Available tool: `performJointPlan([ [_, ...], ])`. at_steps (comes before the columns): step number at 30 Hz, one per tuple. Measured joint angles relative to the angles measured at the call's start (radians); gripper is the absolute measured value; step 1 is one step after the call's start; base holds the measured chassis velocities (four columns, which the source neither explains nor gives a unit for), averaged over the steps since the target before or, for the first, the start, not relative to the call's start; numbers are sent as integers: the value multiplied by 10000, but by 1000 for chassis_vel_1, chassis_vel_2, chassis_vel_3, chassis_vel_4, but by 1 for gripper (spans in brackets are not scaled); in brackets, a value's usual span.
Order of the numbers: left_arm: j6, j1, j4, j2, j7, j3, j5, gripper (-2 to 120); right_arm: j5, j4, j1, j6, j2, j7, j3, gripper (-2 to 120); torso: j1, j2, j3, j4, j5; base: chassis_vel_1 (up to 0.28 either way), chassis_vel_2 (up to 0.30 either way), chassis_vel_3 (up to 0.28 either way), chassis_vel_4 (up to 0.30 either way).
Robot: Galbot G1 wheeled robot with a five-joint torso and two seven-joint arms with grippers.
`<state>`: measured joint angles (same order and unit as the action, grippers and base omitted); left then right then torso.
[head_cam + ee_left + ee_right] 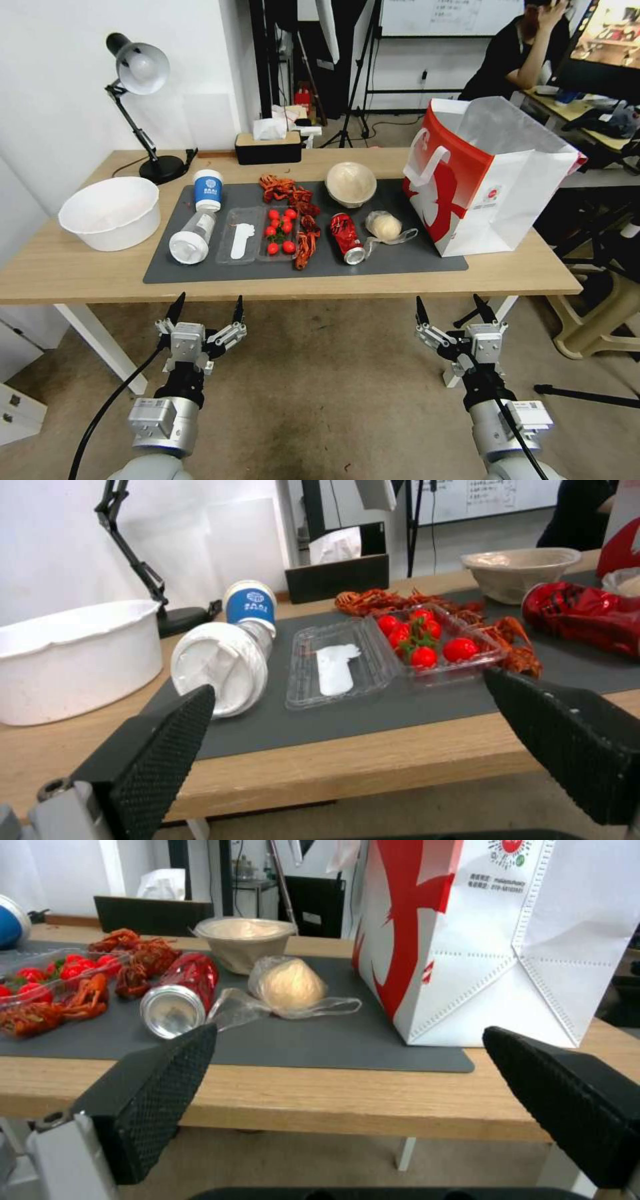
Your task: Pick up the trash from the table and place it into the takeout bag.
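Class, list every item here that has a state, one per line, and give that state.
left gripper: open, empty
right gripper: open, empty
takeout bag: upright, open
red can: crushed, lying down
clear bottle: lying down
paper cup: upright
beige bowl: upright
clear bag: knotted
clamshell tray: open

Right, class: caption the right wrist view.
Open right gripper faces crushed can, knotted bag and takeout bag.

Light-wood table (67, 267) (white legs) carries dark grey mat (373, 267).
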<state>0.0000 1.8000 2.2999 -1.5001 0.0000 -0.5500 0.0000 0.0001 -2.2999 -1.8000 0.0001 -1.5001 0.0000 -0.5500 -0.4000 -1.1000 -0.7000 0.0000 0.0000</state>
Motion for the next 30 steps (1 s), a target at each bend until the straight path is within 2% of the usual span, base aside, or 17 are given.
performJointPlan([
  [5, 16, -1, 0, -4, -18, 1, 0, 100, 0, 0, 0, 0, 0, 0, 0, 100, 0, 0, 0, 0, 0, 0, 0, 0, 0],
  [8, 251, -24, -42, -101, -272, 54, 11, 100, 7, 13, 14, -10, 10, 1, 9, 100, 0, 0, 0, -3, 2, 0, 0, 0, 0],
  [10, 820, -74, -208, -348, -848, 217, 82, 100, 115, 168, 186, -159, 115, 1, 119, 100, 1, -1, 0, -7, -7, 0, 0, 0, 0],
  [11, 1481, -140, -396, -640, -1534, 407, 178, 100, 442, 650, 733, -680, 441, -18, 526, 100, 1, 0, 0, 3, 7, 0, 0, 0, 0],
  [12, 1801, -167, -475, -776, -1866, 491, 227, 100, 619, 900, 1018, -940, 614, -28, 720, 100, 0, 0, 0, 1, 5, 0, 0, 0, 0],
  [13, 1801, -167, -475, -776, -1866, 491, 227, 100, 619, 900, 1018, -940, 614, -28, 720, 100, 0, 0, 0, 1, 5, 0, 0, 0, 0],
  [14, 2227, -217, -613, -976, -2317, 633, 272, 100, 921, 1341, 1518, -1414, 916, -46, 1071, 100, -1, 1, -1, 4, -1, 0, 0, 0, 0],
  [15, 2276, -255, -693, -1045, -2460, 655, 212, 100, 1155, 1674, 1900, -1771, 1148, -64, 1352, 100, -3, 2, -2, 3, 2, 0, 0, 0, 0],
  [16, 2255, -304, -732, -1080, -2543, 654, 142, 100, 1473, 2132, 2417, -2256, 1461, -82, 1709, 100, -3, 2, -2, 0, 2, 0, 0, 0, 0],
  [17, 2255, -304, -732, -1080, -2543, 654, 142, 100, 1473, 2132, 2417, -2256, 1461, -82, 1709, 100, -3, 2, -2, 0, 2, 0, 0, 0, 0],
  [18, 2227, -309, -745, -1076, -2561, 655, 99, 100, 1693, 2455, 2784, -2597, 1674, -100, 1971, 100, -4, 3, -2, 8, 5, 0, 0, 0, 0],
  [23, 2113, -302, -742, -1077, -2566, 607, 55, 100, 1984, 2735, 3147, -2473, 1914, -103, 2010, 100, -3, 2, -2, -2, -2, 0, 0, 0, 0],
  [30, 1975, -276, -633, -1082, -2538, 565, 40, 100, 1953, 2327, 2883, -2387, 1960, 54, 1886, 100, -1, 2, 0, -1, 0, 0, 0, 0, 0],
])
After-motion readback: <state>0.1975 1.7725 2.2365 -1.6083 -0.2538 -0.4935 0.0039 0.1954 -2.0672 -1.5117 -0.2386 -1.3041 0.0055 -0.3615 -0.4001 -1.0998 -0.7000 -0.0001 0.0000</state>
